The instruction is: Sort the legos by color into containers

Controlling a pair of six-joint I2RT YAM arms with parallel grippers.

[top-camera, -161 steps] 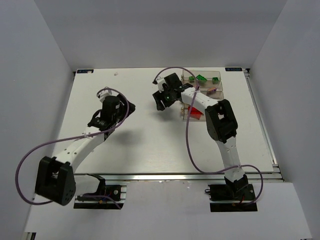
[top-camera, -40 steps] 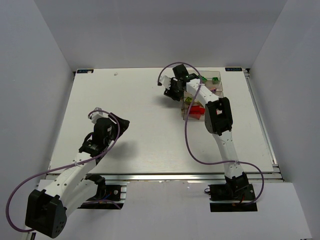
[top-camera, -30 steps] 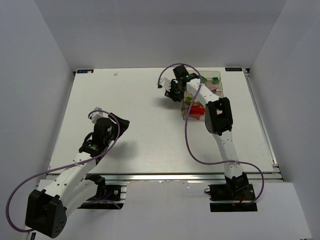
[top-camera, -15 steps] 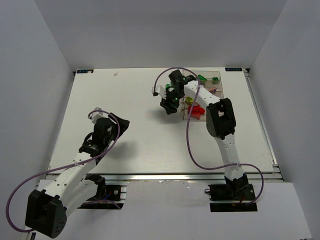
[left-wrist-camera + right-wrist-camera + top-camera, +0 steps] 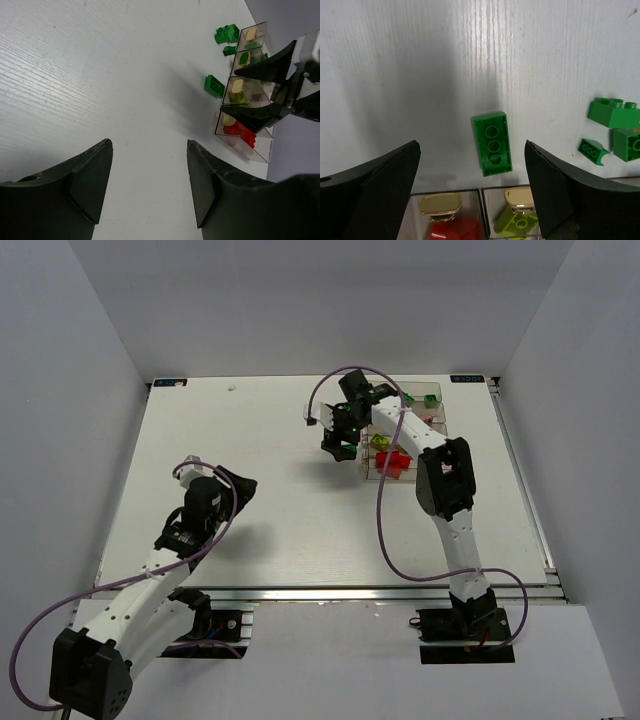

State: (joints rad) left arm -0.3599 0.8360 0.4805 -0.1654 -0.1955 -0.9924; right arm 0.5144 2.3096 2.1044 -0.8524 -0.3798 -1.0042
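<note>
**Step in hand (judged):** pick-up of a loose green brick by the right arm.

**Right pincer.** The right pincer [image 5: 471, 145] hangs over the table [image 5: 280, 510]. Its jaws are spread wide, with nothing gripped.

**Target.** The flat green brick [image 5: 492, 144] lies underside up on the table, directly below this pincer. It sits slightly nearer the finger on the right of the wrist view.
- Its long axis runs crosswise to the closing line, so the jaws would meet across its short width.
- One short end faces the outer wall of the bins [image 5: 481, 200]. It is just beside the wall, with a thin gap showing.

**Surroundings.**
- The two bins nearest the brick hold red pieces [image 5: 452, 232] and a yellow-green piece [image 5: 515, 222].
- Other green bricks [image 5: 612, 112] lie on the table farther along the wall, outside the jaws.

**Left pincer.** The left pincer [image 5: 149, 145] is also wide and empty. It is well apart from the brick, so the right arm is by far the nearer.

**Next move (judged).** A straight descent with a small sideways correction should centre the brick. The fingers straddle its long sides, so neither has to enter the gap at the wall.

**Destination (judged).** A green piece [image 5: 244, 59] shows in the bin next beyond the yellow-green one, and that is the likely bin for this brick.
</note>
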